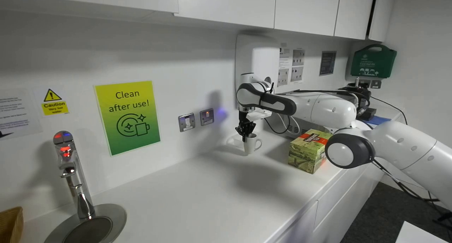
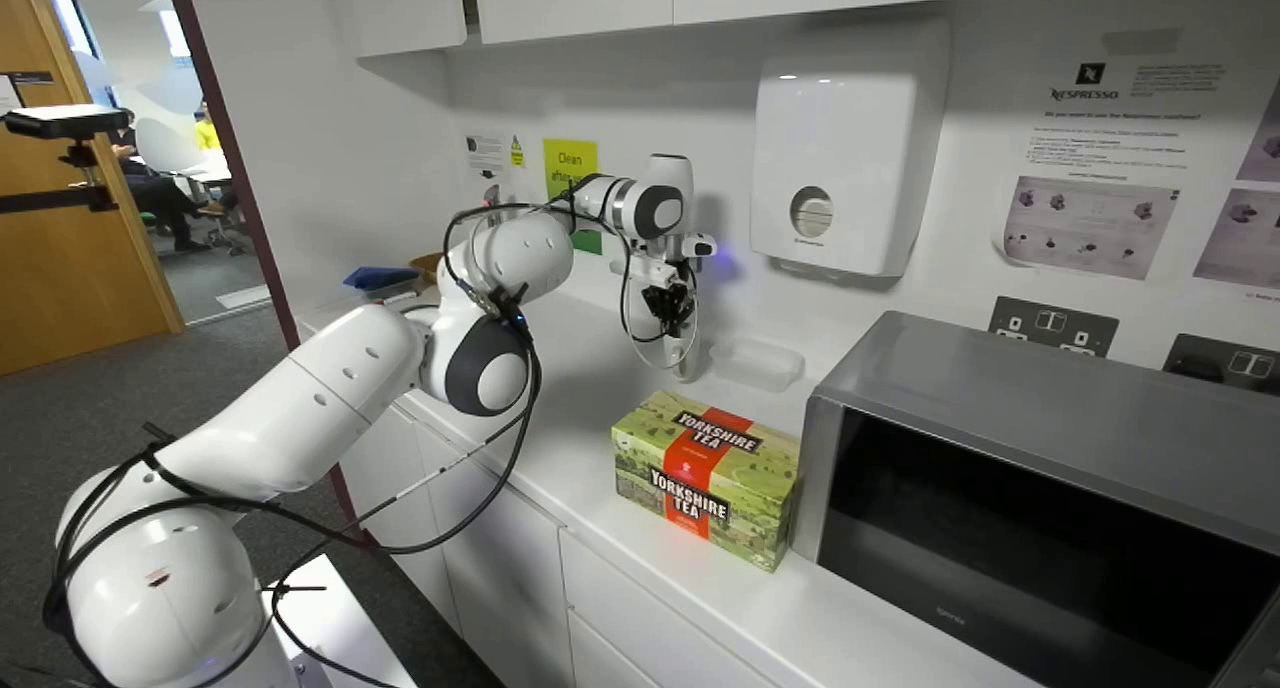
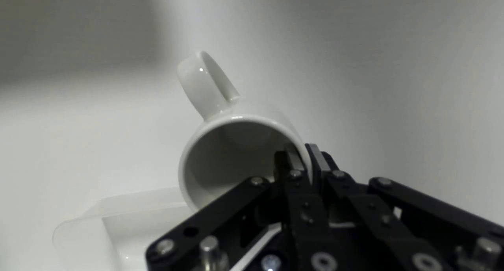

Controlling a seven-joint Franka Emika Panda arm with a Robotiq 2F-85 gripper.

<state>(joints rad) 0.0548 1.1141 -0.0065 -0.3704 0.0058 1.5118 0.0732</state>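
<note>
Wrist view: just beside the tub (image 3: pixel 86 237), the gripper (image 3: pixel 302 154) pinches the rim (image 3: pixel 246 119) of the mug (image 3: pixel 232 156), likely light, stiff, slick, breakable; rim or handle (image 3: pixel 201 86) suits holding. In an exterior view, a poster (image 1: pixel 128 117) well apart from the tub: "Clean after use!" In an exterior view, a box (image 2: pixel 700 478) near it: "Yorkshire Tea".

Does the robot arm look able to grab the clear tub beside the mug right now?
Probably not: the tool looks clamped on one side of the mug, so its jaws are taken. The clear tub sits close beside the mug, seemingly within reach otherwise.
</note>
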